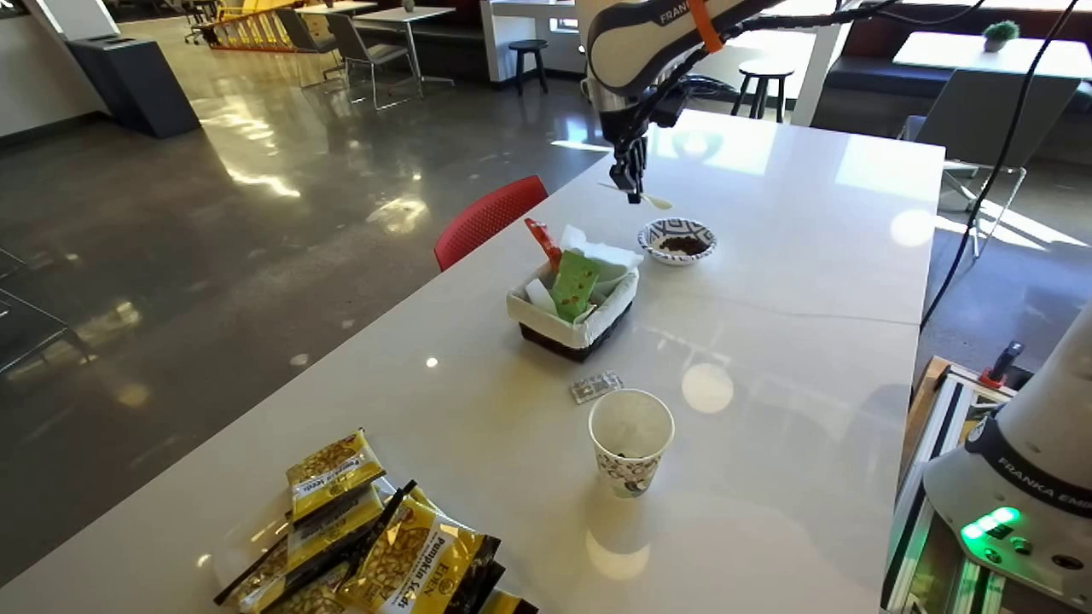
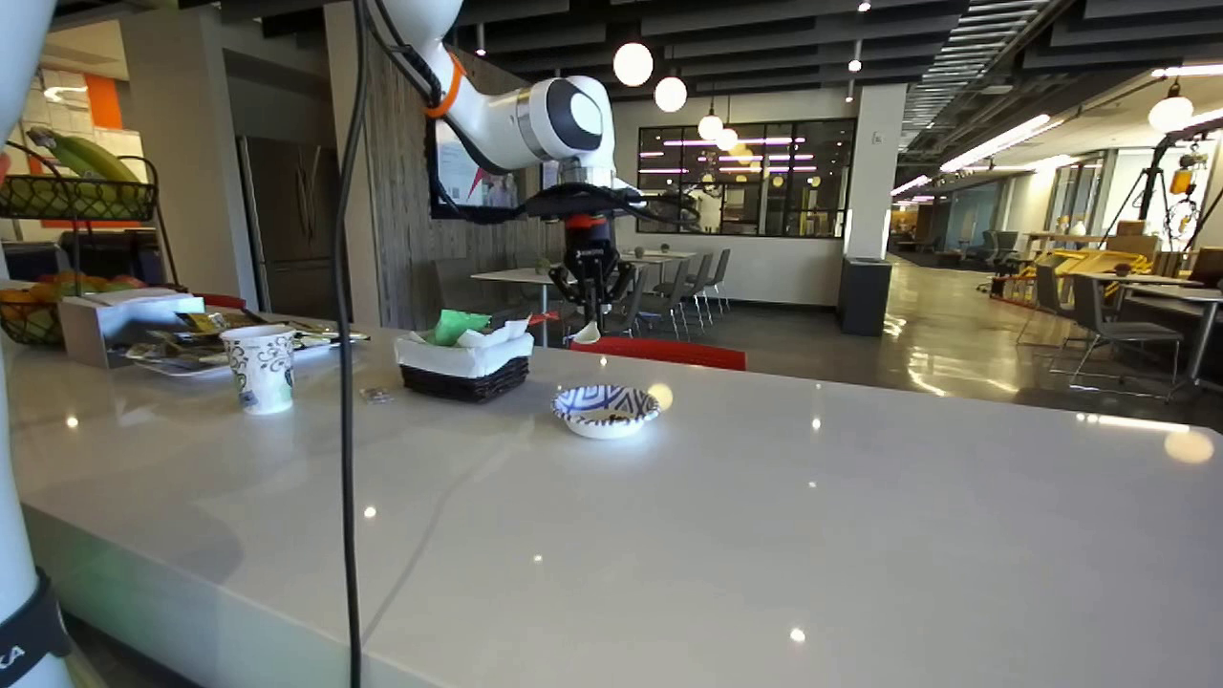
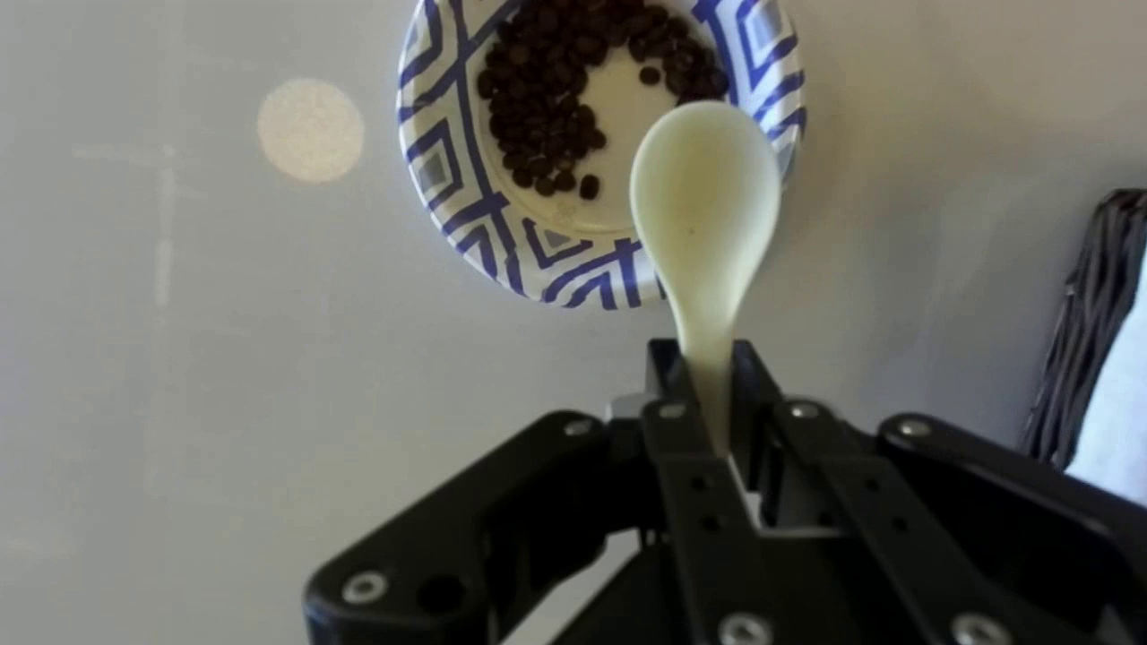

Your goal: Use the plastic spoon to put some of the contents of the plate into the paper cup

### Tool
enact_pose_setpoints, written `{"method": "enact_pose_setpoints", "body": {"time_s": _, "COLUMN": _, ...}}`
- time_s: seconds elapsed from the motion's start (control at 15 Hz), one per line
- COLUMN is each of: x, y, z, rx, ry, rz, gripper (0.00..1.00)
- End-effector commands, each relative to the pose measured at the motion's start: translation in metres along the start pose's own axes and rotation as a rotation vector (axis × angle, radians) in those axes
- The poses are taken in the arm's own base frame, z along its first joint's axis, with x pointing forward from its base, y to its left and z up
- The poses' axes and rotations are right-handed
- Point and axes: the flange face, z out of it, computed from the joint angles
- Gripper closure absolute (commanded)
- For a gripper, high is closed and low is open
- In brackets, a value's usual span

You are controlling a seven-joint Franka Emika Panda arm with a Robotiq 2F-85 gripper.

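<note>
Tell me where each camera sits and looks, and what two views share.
An exterior view: high near the pumpkin-seed packets, looking down along the table; the arm and base show.
An exterior view: low on the base's side, facing across the bowl toward the red chair; arm and part of the base show.
Wrist view: on the arm, facing down at the beans; the claw, shut on the plastic spoon, shows.
Both exterior views share the paper cup and basket.

Office-style dining area.
We list tall grey metal refrigerator (image 2: 291, 210), round white pendant lamps (image 2: 632, 64), grey metal-legged chairs (image 1: 1002, 119).
</note>
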Motion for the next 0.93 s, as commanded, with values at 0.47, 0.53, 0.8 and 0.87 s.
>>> {"method": "enact_pose_setpoints", "body": {"time_s": 0.47, "x": -0.028, "y": 0.005, "z": 0.055, "rx": 0.02, "ry": 0.103, "rz": -0.119, "gripper": 0.96}}
{"method": "enact_pose_setpoints", "body": {"time_s": 0.53, "x": -0.033, "y": 0.006, "z": 0.058, "rx": 0.026, "ry": 0.11, "rz": -0.131, "gripper": 0.96}}
{"method": "enact_pose_setpoints", "body": {"time_s": 0.8, "x": -0.055, "y": 0.012, "z": 0.066, "rx": 0.039, "ry": 0.149, "rz": -0.16, "gripper": 0.96}}
{"method": "enact_pose_setpoints", "body": {"time_s": 0.87, "x": -0.059, "y": 0.013, "z": 0.067, "rx": 0.043, "ry": 0.155, "rz": -0.166, "gripper": 0.96}}
